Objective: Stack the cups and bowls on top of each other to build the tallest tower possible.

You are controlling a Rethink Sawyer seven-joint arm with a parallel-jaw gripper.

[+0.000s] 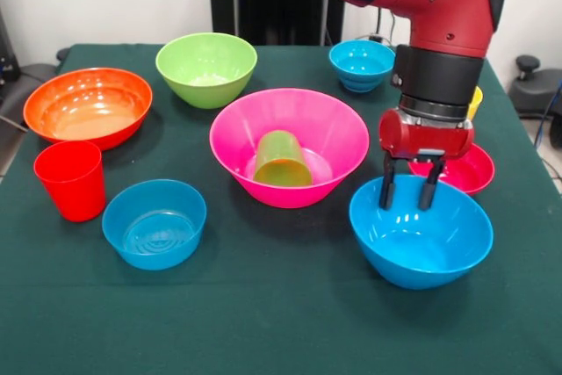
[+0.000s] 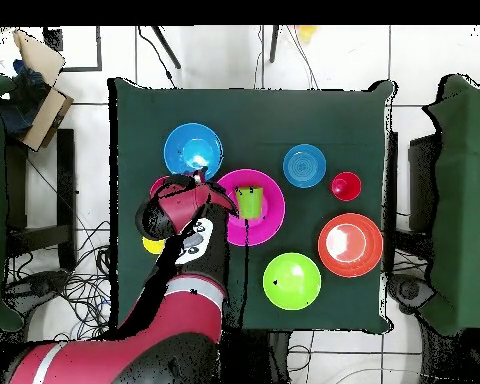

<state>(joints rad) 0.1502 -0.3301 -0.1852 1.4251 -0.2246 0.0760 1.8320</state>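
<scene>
I am reading the front view from left to right. The glossy orange plastic bowl (image 1: 88,106) is sitting close to the left edge of the dark green cloth-covered table (image 1: 281,322), and the red plastic tumbler (image 1: 70,179) is standing upright just in front of it. Right of the tumbler, the small translucent blue plastic bowl (image 1: 154,222) is lying with open cloth ahead of it. The lime green plastic bowl (image 1: 206,68) is sitting toward the back. In the middle, the biggest pink plastic bowl (image 1: 289,146) is holding the green plastic tumbler (image 1: 281,160), which is tipped over inside it. The small cyan plastic bowl (image 1: 362,65) is sitting near the far edge. My gripper (image 1: 407,189) is hanging over the back rim of the large blue plastic bowl (image 1: 421,231), its two dark fingers apart and gripping nothing. Behind it, the shallow magenta-red plastic bowl (image 1: 465,169) and the yellow plastic tumbler (image 1: 475,103) are showing partly, near the right edge.
</scene>
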